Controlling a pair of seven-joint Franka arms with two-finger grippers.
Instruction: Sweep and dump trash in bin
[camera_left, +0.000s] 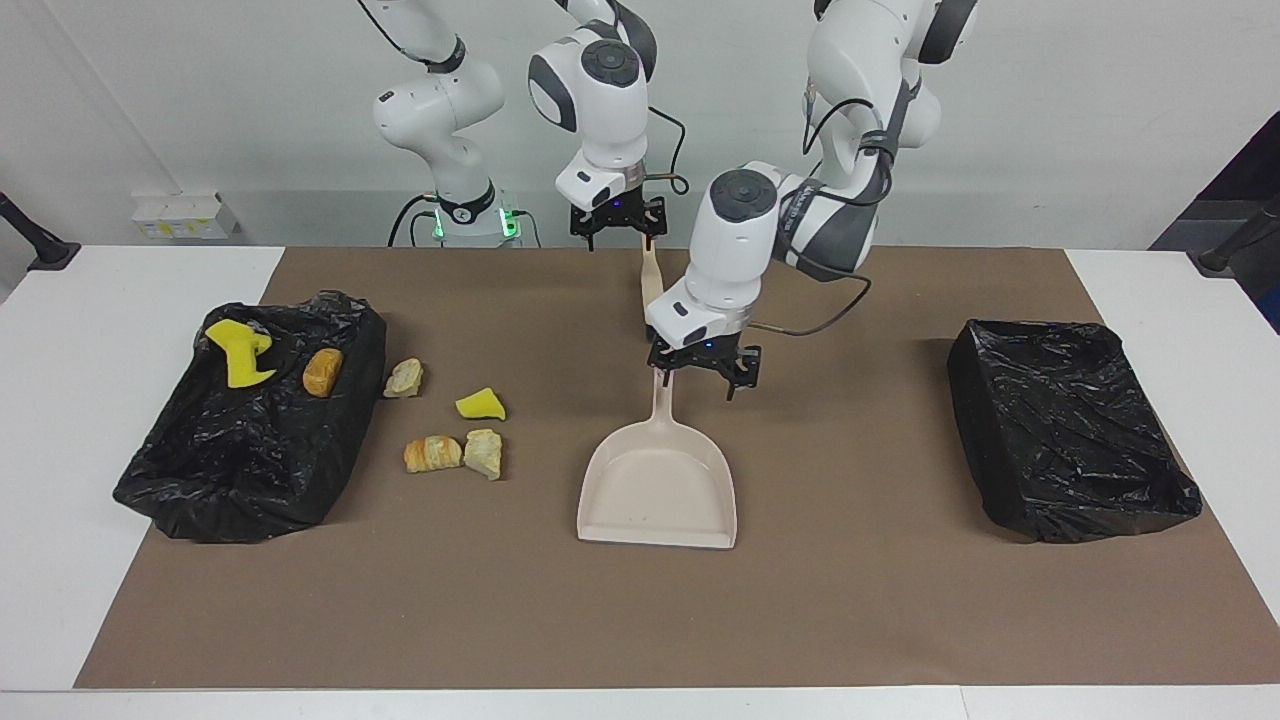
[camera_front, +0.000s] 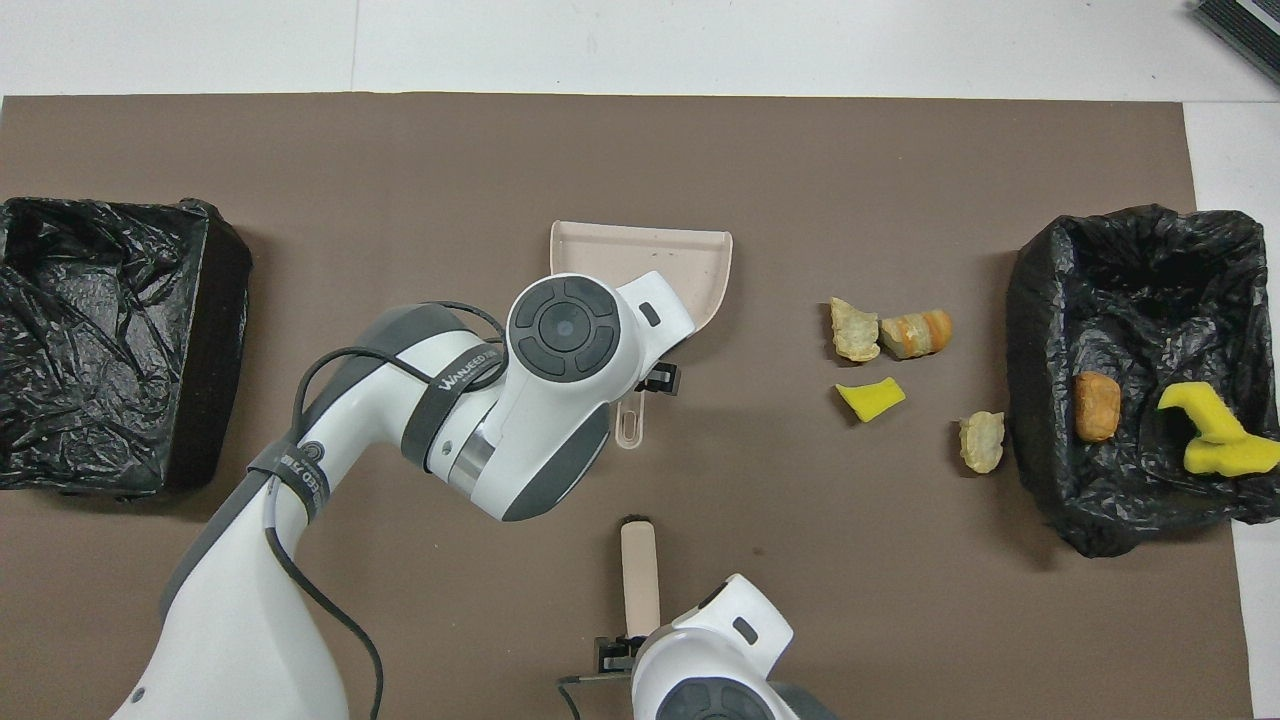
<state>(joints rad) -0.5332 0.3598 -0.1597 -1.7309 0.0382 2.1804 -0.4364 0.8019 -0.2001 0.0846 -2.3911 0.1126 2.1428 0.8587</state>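
Brown matting covers the table between two black-lined bins, one at the left arm's end, one at the right arm's. Four trash scraps lie beside the latter bin, two more inside. Left gripper, fingers spread, hangs over the dustpan handle. Right gripper, fingers spread, hovers over the brush handle.

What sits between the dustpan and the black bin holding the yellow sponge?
Four loose scraps lie on the mat between the dustpan and that bin, plainest in the facing view.
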